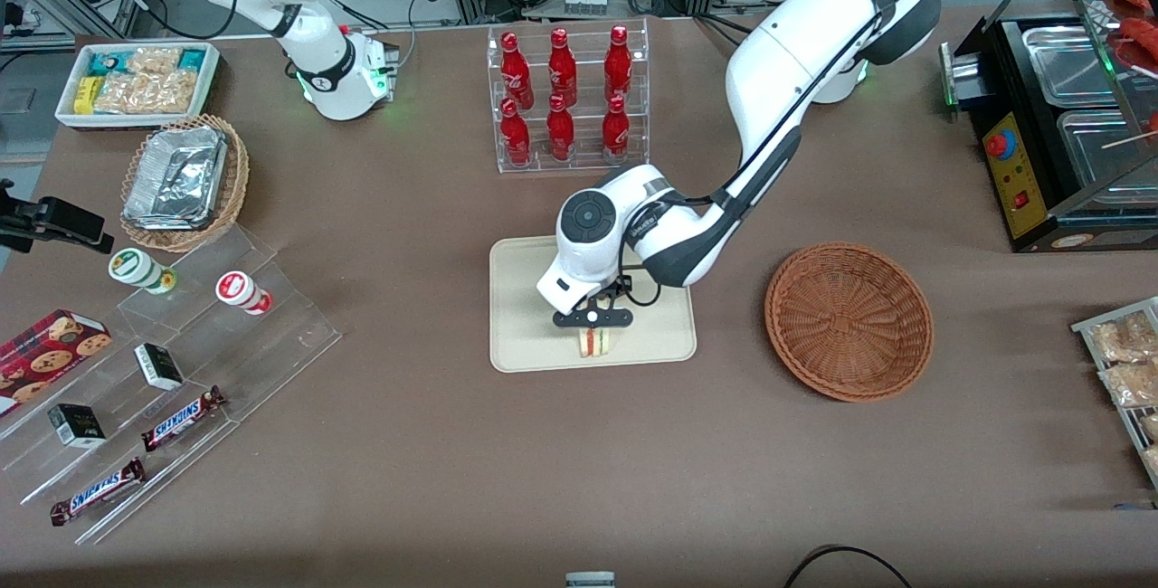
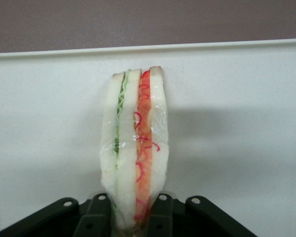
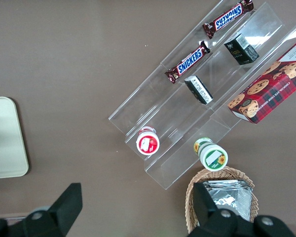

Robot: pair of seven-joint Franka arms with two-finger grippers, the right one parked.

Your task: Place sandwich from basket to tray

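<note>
while the left arm reaches low over the brown tabletop (image 1: 579, 479), its gripper (image 1: 593, 327) hangs just above the cream tray (image 1: 525, 335), near the tray edge closest to the front camera. the jaws are closed narrowly on the sandwich (image 1: 594, 342), pinching the bread slices from both sides. from the wrist camera the sandwich (image 2: 134, 148) stands on edge between the jaws, white bread outside, green and red filling showing along the cut face, with the pale tray (image 2: 237, 148) floor directly under it. whether its lower edge already touches the tray cannot be told. toward the working arm's end of the tabletop, well apart from the jaws, sits the round reddish-brown basket (image 1: 849, 321), with nothing in it. judging from this, the carry is over and the placing step is in hand. the next move likely calls for easing down until the sandwich rests on the tray, then parting the jaws gently and lifting straight up, so the wedge does not tip or cling to a finger.
</note>
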